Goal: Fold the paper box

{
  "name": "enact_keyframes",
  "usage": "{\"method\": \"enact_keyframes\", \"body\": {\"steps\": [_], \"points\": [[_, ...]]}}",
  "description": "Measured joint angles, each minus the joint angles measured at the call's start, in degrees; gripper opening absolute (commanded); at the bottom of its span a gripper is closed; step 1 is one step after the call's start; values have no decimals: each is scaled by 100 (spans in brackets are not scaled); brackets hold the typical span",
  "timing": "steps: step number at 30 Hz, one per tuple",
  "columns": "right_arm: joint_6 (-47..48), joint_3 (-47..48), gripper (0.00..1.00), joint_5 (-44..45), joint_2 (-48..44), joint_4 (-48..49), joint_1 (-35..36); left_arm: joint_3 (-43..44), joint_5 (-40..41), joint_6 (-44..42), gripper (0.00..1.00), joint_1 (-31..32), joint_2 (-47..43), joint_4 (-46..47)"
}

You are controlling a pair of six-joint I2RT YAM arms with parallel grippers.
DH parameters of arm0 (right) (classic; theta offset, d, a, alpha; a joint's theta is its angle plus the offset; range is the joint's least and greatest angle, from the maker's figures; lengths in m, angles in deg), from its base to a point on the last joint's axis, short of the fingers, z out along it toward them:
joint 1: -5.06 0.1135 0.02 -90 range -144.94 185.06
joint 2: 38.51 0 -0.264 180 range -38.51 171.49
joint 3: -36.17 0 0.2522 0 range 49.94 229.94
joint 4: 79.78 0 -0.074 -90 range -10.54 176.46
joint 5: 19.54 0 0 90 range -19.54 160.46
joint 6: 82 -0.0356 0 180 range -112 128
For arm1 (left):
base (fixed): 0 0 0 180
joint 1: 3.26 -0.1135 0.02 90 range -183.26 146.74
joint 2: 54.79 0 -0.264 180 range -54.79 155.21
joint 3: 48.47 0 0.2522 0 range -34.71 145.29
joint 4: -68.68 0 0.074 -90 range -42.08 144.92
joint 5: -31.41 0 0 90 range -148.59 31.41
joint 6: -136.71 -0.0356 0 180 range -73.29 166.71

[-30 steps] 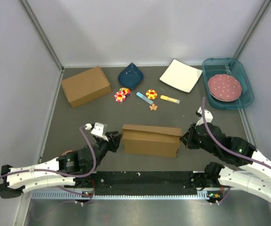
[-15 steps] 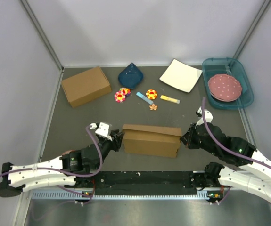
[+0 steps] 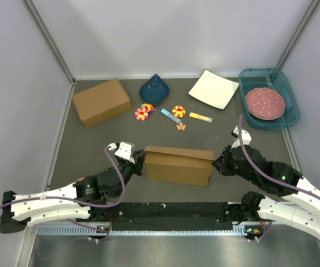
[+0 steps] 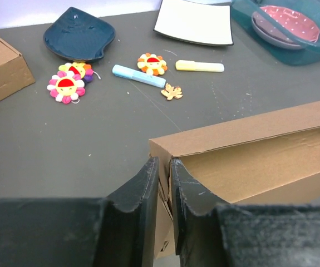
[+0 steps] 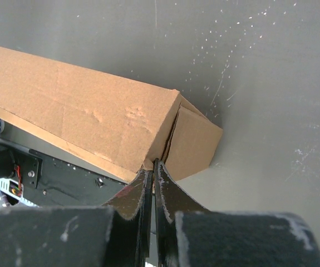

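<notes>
The paper box (image 3: pixel 179 167) is a long, shallow brown cardboard box standing in the middle of the dark mat, its top flap slightly raised. My left gripper (image 3: pixel 139 161) is at its left end. In the left wrist view the two fingers (image 4: pixel 148 186) straddle the box's (image 4: pixel 260 150) end wall, closed on the cardboard, with one finger outside and one inside. My right gripper (image 3: pixel 218 164) is at the right end. In the right wrist view it (image 5: pixel 153 162) is shut, tips pressed against the lower end corner of the box (image 5: pixel 82 117). Whether a flap edge is nipped there is unclear.
A deeper brown box (image 3: pixel 101 101) sits at the back left. Behind the paper box lie a blue leaf dish (image 3: pixel 153 89), flower toys (image 3: pixel 144 112), a blue marker (image 3: pixel 170 115), a yellow marker (image 3: pixel 200 117) and a white plate (image 3: pixel 213 89). A teal tray (image 3: pixel 260 70) holds a pink plate (image 3: pixel 265 103).
My left gripper has moved slightly at the box's left end and its jaws have narrowed onto the end wall. The right arm and the box have not moved.
</notes>
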Motion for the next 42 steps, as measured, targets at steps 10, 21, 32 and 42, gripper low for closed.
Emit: {"method": "enact_keyframes", "body": {"steps": [10, 21, 32, 42], "points": [[0, -17, 0, 0, -37, 9, 0, 0, -122, 20, 0, -90, 136, 2], [2, -39, 0, 59, -105, 9, 0, 7, 48, 479, 0, -129, 599, 184], [22, 72, 20, 2, -142, -203, 0, -203, 354, 1504, 0, -118, 881, 511], [603, 1753, 0, 92, 96, -826, 2, -175, 400, 1670, 0, -114, 940, 507]]}}
